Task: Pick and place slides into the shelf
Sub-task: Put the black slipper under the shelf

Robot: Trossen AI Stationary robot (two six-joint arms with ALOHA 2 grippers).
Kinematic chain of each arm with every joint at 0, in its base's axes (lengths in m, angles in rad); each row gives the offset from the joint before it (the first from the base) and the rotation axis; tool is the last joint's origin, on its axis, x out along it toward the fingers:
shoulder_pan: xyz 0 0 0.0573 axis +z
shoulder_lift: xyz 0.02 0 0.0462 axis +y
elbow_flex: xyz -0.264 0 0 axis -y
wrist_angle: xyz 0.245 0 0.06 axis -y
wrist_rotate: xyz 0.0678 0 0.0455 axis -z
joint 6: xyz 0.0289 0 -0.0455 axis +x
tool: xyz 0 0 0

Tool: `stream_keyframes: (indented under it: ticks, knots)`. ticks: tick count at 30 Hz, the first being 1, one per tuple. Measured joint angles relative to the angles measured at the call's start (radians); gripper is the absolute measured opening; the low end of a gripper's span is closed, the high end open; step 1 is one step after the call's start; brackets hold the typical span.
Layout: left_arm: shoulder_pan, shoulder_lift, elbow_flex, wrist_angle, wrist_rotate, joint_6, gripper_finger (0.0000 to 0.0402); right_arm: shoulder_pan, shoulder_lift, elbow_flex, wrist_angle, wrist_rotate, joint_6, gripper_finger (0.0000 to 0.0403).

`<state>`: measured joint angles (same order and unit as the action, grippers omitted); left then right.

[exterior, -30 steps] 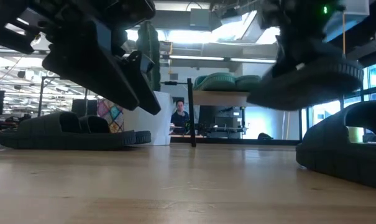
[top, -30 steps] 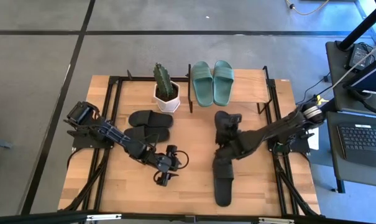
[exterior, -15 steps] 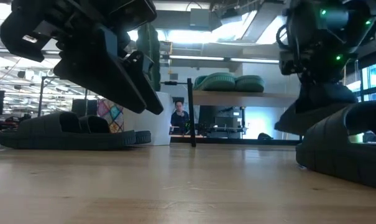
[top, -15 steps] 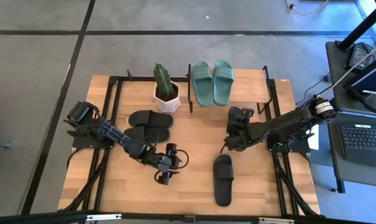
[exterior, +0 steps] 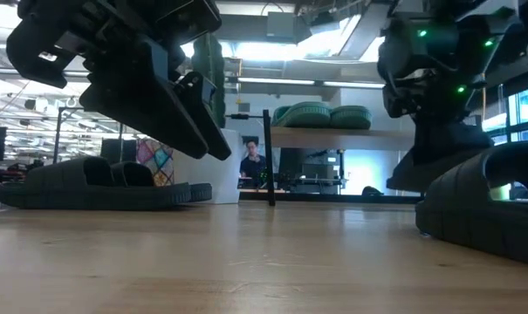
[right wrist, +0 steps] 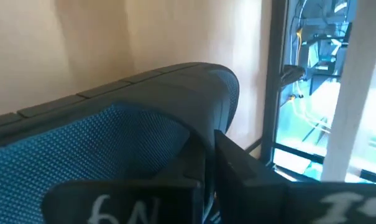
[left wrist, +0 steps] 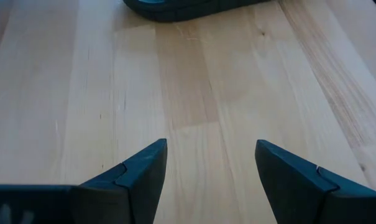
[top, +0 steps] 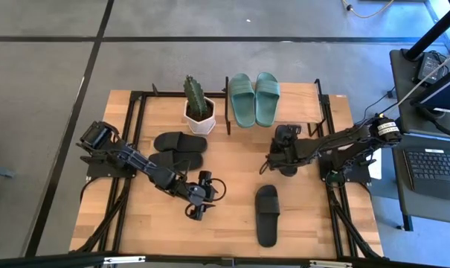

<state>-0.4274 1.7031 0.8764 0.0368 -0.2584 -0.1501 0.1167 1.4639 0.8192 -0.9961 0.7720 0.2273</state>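
A black slide [top: 285, 141] is held clamped in the right gripper [top: 273, 158] just before the shelf [top: 314, 100], apparently for stowing, while the left gripper [top: 195, 211] is kept wide, empty, over bare tabletop [top: 232, 223].

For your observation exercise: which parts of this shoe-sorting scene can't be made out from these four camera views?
- Shelf lower tier: high view, hidden under the top board.
- Held black slide: right wrist view, cut off by the edge; right gripper covers it from above.
- Person: low view, too small.
- Left gripper: wrist view shows only fingertips.

Left fingers [left wrist: 147, 171] spread; right fingers [right wrist: 237, 165] clamped shut.
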Motion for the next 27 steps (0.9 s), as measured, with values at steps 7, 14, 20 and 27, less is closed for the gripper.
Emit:
stream_keyframes:
  ticks: [7, 14, 20, 27]
  knots:
    - [0.0, 0.0, 0.0, 0.0, -0.013, 0.0, 0.0235, -0.077, 0.0, 0.0, 0.018, 0.004, -0.2, 0.0014]
    - [0.0, 0.0, 0.0, 0.0, -0.013, 0.0, 0.0235, -0.149, -0.008, -0.01, 0.031, 0.003, -0.317, 0.0014]
    - [0.0, 0.0, 0.0, 0.003, -0.039, 0.0, 0.0235, -0.235, -0.029, -0.07, 0.19, -0.007, -0.456, 0.0014]
    - [0.0, 0.0, 0.0, 0.0, -0.053, 0.0, 0.0235, -0.328, -0.036, -0.121, 0.246, -0.01, -0.511, 0.0014]
